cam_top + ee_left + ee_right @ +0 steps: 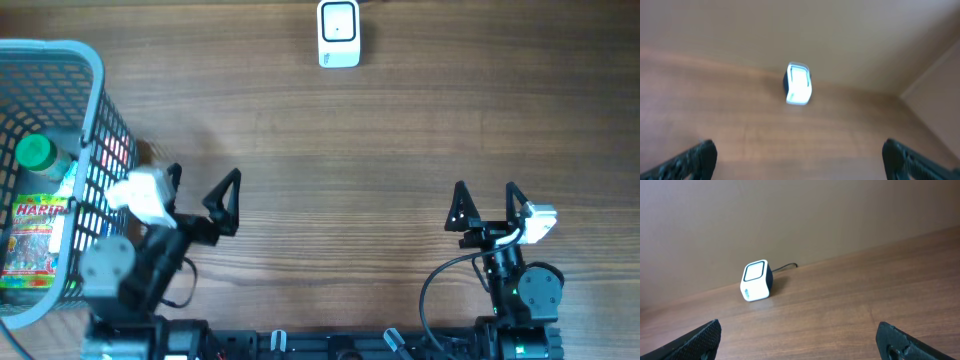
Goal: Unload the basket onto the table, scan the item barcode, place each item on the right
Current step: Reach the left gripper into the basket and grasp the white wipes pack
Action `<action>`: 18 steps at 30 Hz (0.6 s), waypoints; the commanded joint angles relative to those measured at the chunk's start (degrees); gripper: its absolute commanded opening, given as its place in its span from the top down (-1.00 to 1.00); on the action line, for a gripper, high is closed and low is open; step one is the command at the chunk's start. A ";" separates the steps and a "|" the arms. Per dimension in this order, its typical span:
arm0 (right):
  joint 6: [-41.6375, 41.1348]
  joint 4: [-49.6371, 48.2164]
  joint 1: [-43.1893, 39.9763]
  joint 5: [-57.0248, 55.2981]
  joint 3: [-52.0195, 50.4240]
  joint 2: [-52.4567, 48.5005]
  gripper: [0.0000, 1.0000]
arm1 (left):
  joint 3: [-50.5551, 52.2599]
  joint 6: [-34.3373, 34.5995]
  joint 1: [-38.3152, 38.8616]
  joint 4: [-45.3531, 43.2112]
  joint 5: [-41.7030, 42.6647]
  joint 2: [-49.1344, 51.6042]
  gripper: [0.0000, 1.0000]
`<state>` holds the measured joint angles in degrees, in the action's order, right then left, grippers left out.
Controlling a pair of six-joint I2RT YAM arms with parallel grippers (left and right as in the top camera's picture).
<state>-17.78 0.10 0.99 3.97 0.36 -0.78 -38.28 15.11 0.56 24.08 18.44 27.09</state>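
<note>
- Wooden table [400, 130]: a wide stretch of wood lies between both grippers and the far edge.
- Grey mesh basket [98, 120] sits at the table's left edge, its right wall just beside the left arm.
- Left gripper [205, 178]: jaws spread wide, holding nothing, near the front edge.
- Right gripper [486, 190]: likewise spread and empty, well apart from the left.
- Haribo bag [35, 245] lies inside the basket, beside a green-capped bottle [36, 152].
- White scanner [339, 33] stands at the far edge, near the middle.
</note>
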 commanded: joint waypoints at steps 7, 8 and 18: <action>-0.42 -0.17 0.22 -0.98 -0.07 0.24 -0.99 | -59.87 -19.43 -0.42 38.10 2.49 37.20 -1.00; -0.39 -0.17 0.22 -0.98 -0.07 0.24 -0.99 | -60.57 -19.52 -0.42 37.88 2.54 37.81 -1.00; -0.42 -0.17 0.22 -0.98 -0.07 0.24 -0.99 | -60.81 13.99 -16.33 40.22 -31.41 39.19 -1.00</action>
<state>-17.78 0.05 0.99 3.92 0.36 -0.78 -98.13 17.54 -9.50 62.72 -4.47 65.17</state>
